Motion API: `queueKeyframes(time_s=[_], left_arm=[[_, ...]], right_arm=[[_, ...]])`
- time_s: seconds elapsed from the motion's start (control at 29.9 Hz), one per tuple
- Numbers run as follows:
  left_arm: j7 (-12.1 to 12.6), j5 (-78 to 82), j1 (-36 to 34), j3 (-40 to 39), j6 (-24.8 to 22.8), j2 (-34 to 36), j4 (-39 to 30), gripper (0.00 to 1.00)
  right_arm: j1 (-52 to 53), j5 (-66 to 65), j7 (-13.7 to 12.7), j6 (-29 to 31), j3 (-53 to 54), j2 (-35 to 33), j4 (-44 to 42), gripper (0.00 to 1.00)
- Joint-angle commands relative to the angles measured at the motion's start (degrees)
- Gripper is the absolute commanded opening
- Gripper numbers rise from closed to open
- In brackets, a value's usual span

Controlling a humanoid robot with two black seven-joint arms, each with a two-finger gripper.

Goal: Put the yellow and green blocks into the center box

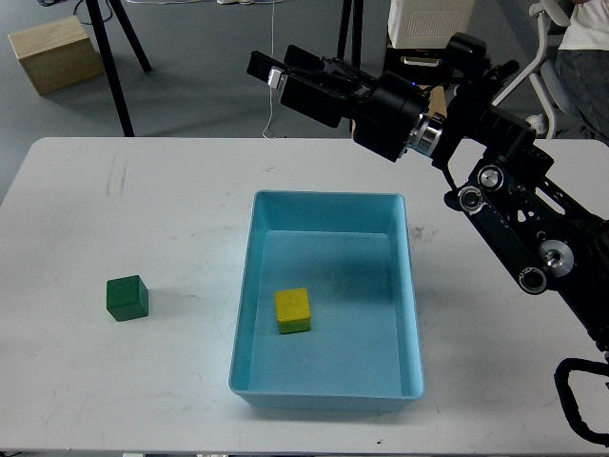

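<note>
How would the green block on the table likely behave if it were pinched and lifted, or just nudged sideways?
The green block looks like a rigid cube, so it should probably keep its shape when squeezed. Resting flat on the white table, it would likely slide rather than roll. Its matte faces suggest a fairly secure hold.

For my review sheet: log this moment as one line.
yellow block: in blue tray | green block: on table, left of tray | right gripper: raised behind tray, empty | left arm: out of view

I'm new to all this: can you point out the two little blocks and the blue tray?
yellow block [293,309], head view, top face
green block [127,296], head view, top face
blue tray [328,197], head view, far rim
</note>
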Motion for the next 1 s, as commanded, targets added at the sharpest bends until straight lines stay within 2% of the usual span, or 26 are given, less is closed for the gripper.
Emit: queueKeyframes(time_s=[0.0,0.13,0.2,0.37,0.5,0.63,0.97], left_arm=[[0.0,19.86,-4.72,-0.37,-0.03,1.05,-0.34,1.0],[0.0,33.43,-7.01,-0.54,1.16,2.28,-2.53,1.0],[0.0,37.74,-7.54,-0.46,2.31,2.89,-5.08,1.0],[0.0,54.77,-7.63,0.07,2.22,6.67,-19.74,1.0],[0.0,71.46,-6.67,1.21,2.22,7.03,-30.2,1.0],[0.0,86.33,-7.54,9.98,2.05,6.42,-37.33,1.0],[0.0,101.06,-9.65,26.61,2.22,-4.56,-38.05,1.0]], right_arm=[[-8.64,5.32,-0.73,0.0,6.36,0.26,6.08,0.99],[-17.79,11.48,-5.03,-0.18,14.27,0.17,12.68,0.99],[-22.36,14.73,-6.27,-1.05,17.35,0.26,15.15,0.99],[-34.31,23.17,-6.54,-5.27,20.87,-0.53,18.23,0.99],[-42.75,27.04,-6.54,-7.2,22.9,-0.97,20.33,0.99],[-50.22,30.12,-6.28,-7.74,25.88,-1.06,22.27,0.99],[-59.55,37.15,-5.92,-7.82,31.16,-1.14,22.36,0.99]])
